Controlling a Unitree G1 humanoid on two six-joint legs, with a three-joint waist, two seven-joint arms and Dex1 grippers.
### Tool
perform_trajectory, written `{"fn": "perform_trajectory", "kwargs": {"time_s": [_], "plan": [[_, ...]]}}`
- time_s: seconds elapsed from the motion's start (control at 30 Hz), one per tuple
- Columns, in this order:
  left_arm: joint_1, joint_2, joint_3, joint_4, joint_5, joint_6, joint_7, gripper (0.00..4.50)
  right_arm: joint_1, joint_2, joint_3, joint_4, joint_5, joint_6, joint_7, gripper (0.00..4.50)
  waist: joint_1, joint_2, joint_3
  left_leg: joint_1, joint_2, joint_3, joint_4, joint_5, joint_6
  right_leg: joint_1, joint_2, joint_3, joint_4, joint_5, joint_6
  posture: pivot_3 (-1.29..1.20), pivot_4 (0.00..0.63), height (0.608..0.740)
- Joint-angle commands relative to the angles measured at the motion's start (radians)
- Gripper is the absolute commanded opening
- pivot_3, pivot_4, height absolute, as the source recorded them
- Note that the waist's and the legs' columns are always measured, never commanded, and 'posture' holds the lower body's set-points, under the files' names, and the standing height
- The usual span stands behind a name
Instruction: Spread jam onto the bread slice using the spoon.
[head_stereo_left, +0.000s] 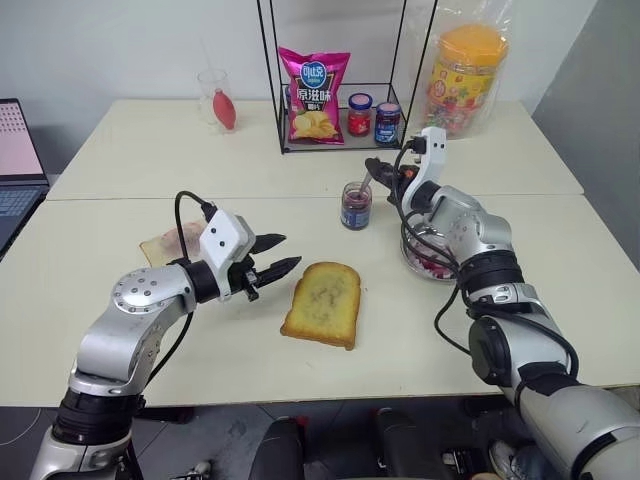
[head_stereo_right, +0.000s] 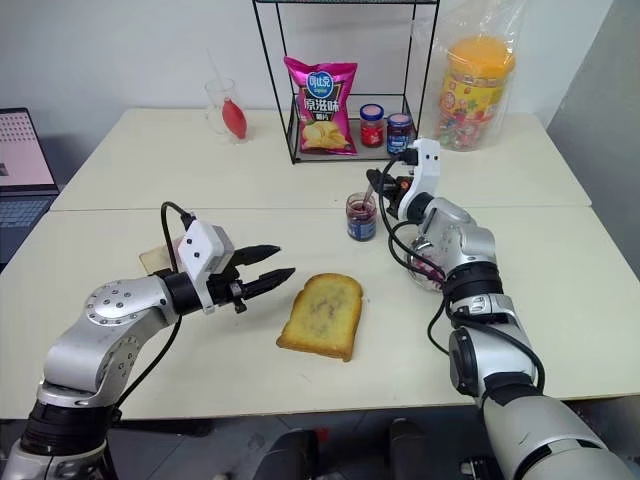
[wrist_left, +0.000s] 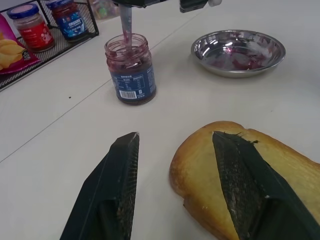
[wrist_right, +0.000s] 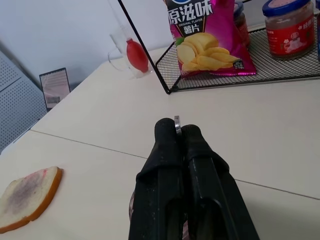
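Right gripper (head_stereo_left: 380, 170) pinches thin silver spoon (wrist_left: 125, 22), its bowl hidden inside clear blue-labelled jar of dark red jam (wrist_left: 131, 70). Left gripper (head_stereo_left: 275, 255) gapes empty beside golden toasted bread slice (head_stereo_left: 323, 302).

This looks like an office or lab set up for trials: two plain pale counters (head_stereo_left: 200, 200) pushed together against a bare white wall, an open laptop (head_stereo_left: 15, 160) at one edge, and snacks on a black wire rack (head_stereo_left: 340, 100).
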Motion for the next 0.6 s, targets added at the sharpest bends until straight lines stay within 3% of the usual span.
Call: {"fn": "perform_trajectory", "kwargs": {"time_s": [0.03,0.6], "plan": [[-0.024,-0.004,0.003,-0.009,0.012,-0.029,0.0,2.41,-0.051,0.003,-0.047,-0.049,0.053,0.025,-0.017,0.04,0.0,0.0,0.0,0.0,0.0,0.0,0.0,0.0,0.0,0.0,0.0,0.0,0.0,0.0,0.0,0.0,0.15,0.74],[-0.046,-0.021,-0.005,0.009,0.03,-0.041,0.0,2.41,-0.065,0.013,-0.129,-0.052,0.133,0.098,-0.08,0.04,0.0,0.0,0.0,0.0,0.0,0.0,0.0,0.0,0.0,-0.001,0.0,0.0,0.0,0.0,0.0,0.0,0.15,0.74]]}}
